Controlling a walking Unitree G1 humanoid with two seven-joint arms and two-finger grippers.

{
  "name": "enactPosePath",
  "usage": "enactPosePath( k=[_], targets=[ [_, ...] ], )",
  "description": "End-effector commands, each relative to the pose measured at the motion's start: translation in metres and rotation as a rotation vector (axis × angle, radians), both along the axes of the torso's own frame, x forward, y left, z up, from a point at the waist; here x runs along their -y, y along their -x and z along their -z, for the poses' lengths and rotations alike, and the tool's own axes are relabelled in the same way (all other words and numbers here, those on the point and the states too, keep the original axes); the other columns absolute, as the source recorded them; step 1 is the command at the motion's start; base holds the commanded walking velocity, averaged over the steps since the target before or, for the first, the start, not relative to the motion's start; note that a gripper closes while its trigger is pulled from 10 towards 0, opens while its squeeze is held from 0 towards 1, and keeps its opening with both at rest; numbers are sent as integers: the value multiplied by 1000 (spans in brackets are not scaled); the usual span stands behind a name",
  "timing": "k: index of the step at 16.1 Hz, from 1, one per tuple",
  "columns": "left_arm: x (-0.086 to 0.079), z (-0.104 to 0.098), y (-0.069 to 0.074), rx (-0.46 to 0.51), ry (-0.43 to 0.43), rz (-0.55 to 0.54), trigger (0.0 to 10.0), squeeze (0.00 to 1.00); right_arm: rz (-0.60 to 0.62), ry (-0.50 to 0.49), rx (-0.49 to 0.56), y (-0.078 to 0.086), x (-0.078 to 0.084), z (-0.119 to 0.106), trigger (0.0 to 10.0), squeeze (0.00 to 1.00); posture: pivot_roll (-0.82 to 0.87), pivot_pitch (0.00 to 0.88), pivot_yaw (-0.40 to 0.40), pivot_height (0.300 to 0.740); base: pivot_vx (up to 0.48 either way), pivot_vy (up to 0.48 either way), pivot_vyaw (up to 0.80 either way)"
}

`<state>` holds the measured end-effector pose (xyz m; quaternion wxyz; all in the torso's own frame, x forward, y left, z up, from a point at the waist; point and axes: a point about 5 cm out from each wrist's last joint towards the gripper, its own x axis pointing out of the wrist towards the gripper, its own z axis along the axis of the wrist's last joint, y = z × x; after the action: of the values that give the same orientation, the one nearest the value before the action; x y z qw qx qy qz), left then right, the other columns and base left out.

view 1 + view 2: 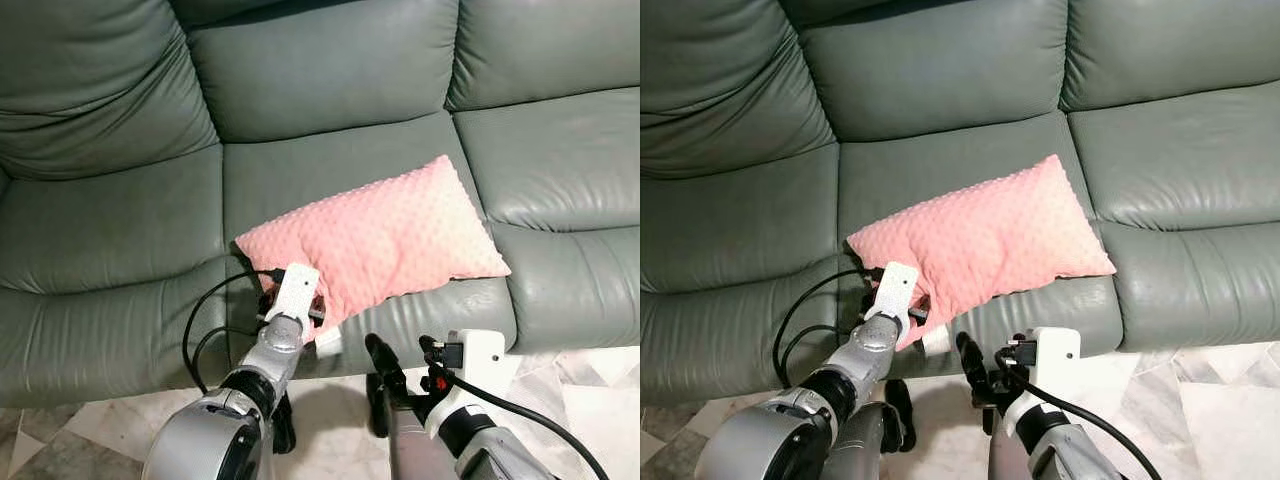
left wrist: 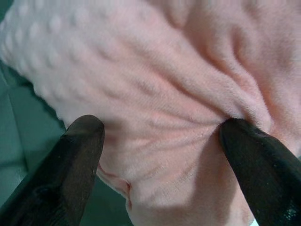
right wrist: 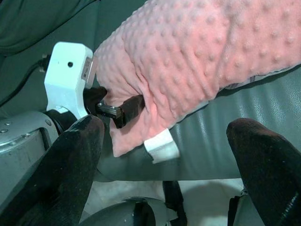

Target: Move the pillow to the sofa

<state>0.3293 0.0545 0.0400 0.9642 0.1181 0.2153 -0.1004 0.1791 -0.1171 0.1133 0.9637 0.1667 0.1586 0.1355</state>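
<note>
Grey-green leather sofa backs the scene from the head camera, with the pink pillow lying on its middle seat cushion. At the pillow's near corner the left gripper stands open on the fabric; the right gripper hangs spread, just below the seat's front edge. From the left wrist, both fingers press into bunched pink cloth. From the right wrist, a white tag hangs under the near corner.

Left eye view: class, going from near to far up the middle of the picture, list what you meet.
Left gripper → white tag of the pillow → pink pillow → sofa backrest.
</note>
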Motion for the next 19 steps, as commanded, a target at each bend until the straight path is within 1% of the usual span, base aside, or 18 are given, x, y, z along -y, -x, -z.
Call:
enactPosePath(
  k=[1, 3, 4, 6, 7, 8, 9, 10, 11, 12, 13, 15, 16, 17, 18, 19],
  targets=[
    [13, 9, 10, -42, 2, 46, 10000, 0, 7, -4, -39, 3, -1, 8, 10000, 0, -373, 468, 122, 740, 0, 0, 0],
    [-1, 12, 9, -40, -32, 41, 10000, 0, 5, -2, -35, 0, -2, 9, 10000, 0, -365, 457, 125, 740, 0, 0, 0],
    [-1, 12, 9, -40, -32, 41, 10000, 0, 5, -2, -35, 0, -2, 9, 10000, 0, -365, 457, 125, 740, 0, 0, 0],
    [-24, 15, 7, -44, -89, 4, 10000, 0, 8, -1, -23, -4, -1, 9, 10000, 0, -357, 442, 129, 740, 0, 0, 0],
    [-31, 17, 7, -52, -108, -12, 10000, 0, 13, 7, -19, -5, 1, 9, 10000, 0, -356, 437, 131, 740, 0, 0, 0],
    [-37, 18, 6, -67, -101, -21, 10000, 0, 39, 55, -25, -6, 8, 13, 10000, 0, -354, 431, 133, 740, 0, 0, 0],
    [-40, 19, 6, -99, -62, -38, 10000, 0, 117, 219, -55, -6, 31, 27, 10000, 0, -354, 428, 134, 740, 0, 0, 0],
    [-40, 20, 7, -106, -63, -37, 10000, 0, 157, 248, -68, -6, 40, 32, 10000, 0, -353, 426, 137, 740, 0, 0, 0],
    [-41, 22, 9, -115, -71, -40, 10000, 0, 202, 301, -78, -6, 57, 39, 10000, 0, -346, 427, 137, 740, 0, 0, 0],
    [-41, 23, 9, -117, -72, -43, 10000, 0, 201, 320, -74, -7, 62, 40, 10000, 0, -345, 428, 138, 740, 0, 0, 0],
    [-45, 28, 13, -142, -73, -59, 10000, 0, 269, 400, -93, -12, 93, 52, 10000, 0, -326, 431, 140, 740, 0, 0, 0],
    [-50, 31, 15, -160, -54, -88, 10000, 0, 335, 495, -87, -22, 126, 58, 10000, 0, -300, 436, 144, 740, 0, 0, 0],
    [-51, 32, 16, -163, -59, -86, 10000, 0, 364, 506, -72, -27, 136, 57, 10000, 0, -284, 437, 147, 740, 0, 0, 0],
    [-54, 34, 17, -168, -63, -90, 10000, 0, 394, 532, -58, -37, 152, 58, 10000, 0, -267, 441, 150, 740, 0, 0, 0],
    [-57, 35, 18, -171, -71, -100, 10000, 0, 410, 552, -53, -46, 164, 60, 10000, 0, -245, 446, 156, 740, 0, 0, 0],
    [-60, 35, 18, -172, -63, -108, 10000, 0, 420, 504, -33, -58, 171, 59, 10000, 0, -218, 449, 167, 740, 0, 0, 0]
  ],
)
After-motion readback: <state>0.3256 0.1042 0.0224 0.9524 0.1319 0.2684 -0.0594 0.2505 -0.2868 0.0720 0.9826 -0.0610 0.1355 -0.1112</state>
